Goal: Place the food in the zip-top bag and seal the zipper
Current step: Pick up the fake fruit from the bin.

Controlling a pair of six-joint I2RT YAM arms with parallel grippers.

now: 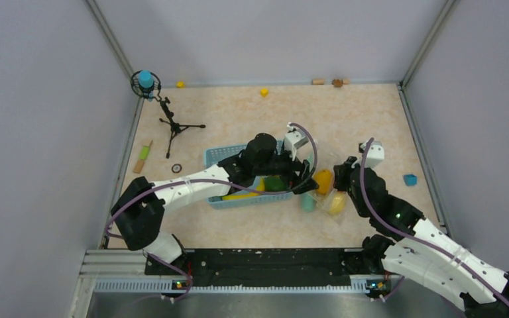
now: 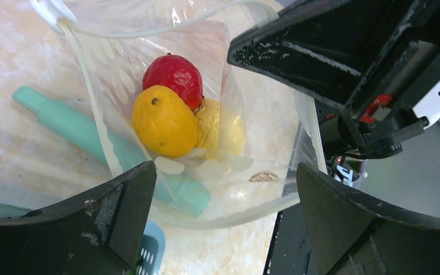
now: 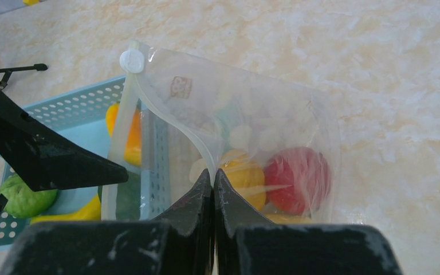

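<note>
Top view, left gripper: I see it (image 1: pixel 307 180) stretched across the light-blue perforated plastic basket (image 1: pixel 213 156), at the bag's mouth.
Top view, bag: the clear soft plastic zip-top bag (image 1: pixel 330 192) is held up by its rim just right of the basket, between both grippers, with orange and yellow shapes showing through it.
Top view, right gripper: it (image 1: pixel 342 171) sits at the bag's far edge; from here I cannot judge its jaws.
Left wrist, left gripper: jaws spread wide (image 2: pixel 226 172), nothing between them, the gaping bag below.
Left wrist, food: a glossy red toy fruit (image 2: pixel 172 77), an orange toy fruit (image 2: pixel 163 120) and a pale yellow piece (image 2: pixel 220 129) are bunched together inside the bag; a long teal stick (image 2: pixel 69 123) lies partly under it.
Right wrist, right gripper: fingers pressed together (image 3: pixel 213 177), pinching the bag's rim.
Right wrist, zipper: the thin clear zipper strip (image 3: pixel 166 114) is unsealed, with a white slider (image 3: pixel 130 60) at its far end.
Right wrist, basket: I make out a light green toy fruit (image 3: pixel 26 195), a yellow banana (image 3: pixel 74 212) and an orange piece (image 3: pixel 127 134) inside.
</note>
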